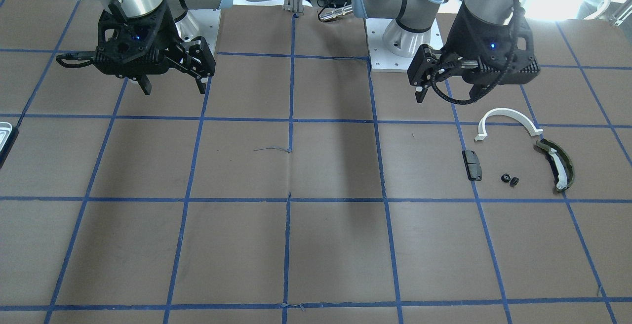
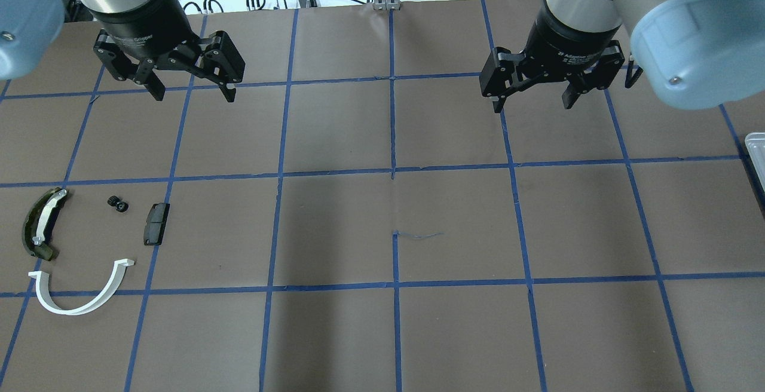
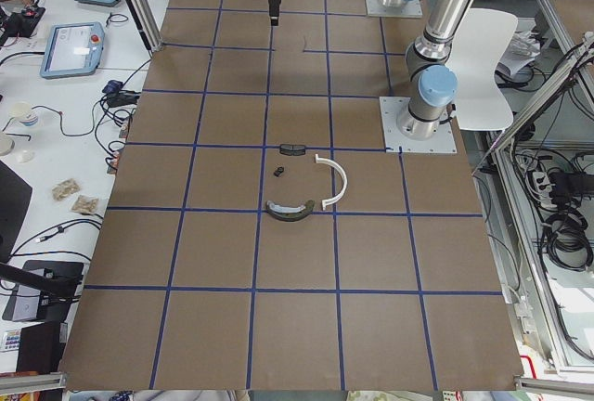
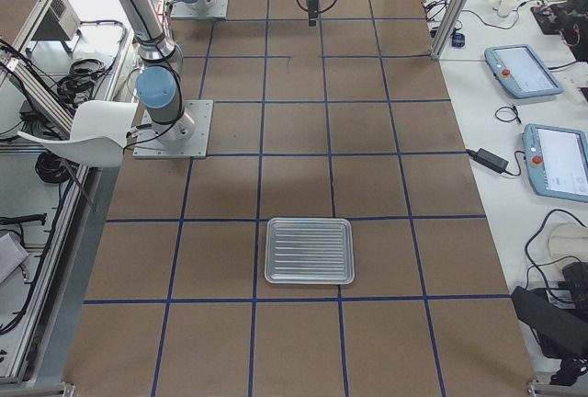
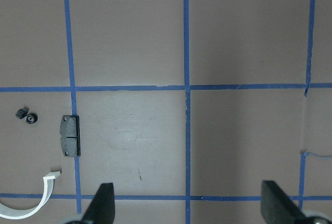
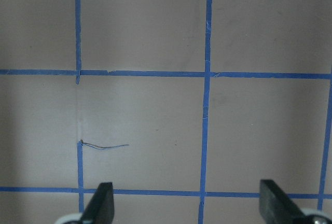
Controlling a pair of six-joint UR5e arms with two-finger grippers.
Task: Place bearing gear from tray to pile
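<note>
Two small black bearing gear pieces lie on the table inside the pile, between the black block and the olive curved piece, with the white half-ring arc nearby. They also show in the left wrist view as bearing gear pieces. The silvery tray sits far off at the robot's right end and looks bare. My left gripper hangs open above the table, beyond the pile. Over the other half, my right gripper is open too, nothing between its fingers.
Brown table paper with a blue tape grid covers the whole surface. A thin loose thread lies near the middle. Only an edge of the tray shows in the front view. Both arm bases stand at the table's robot side.
</note>
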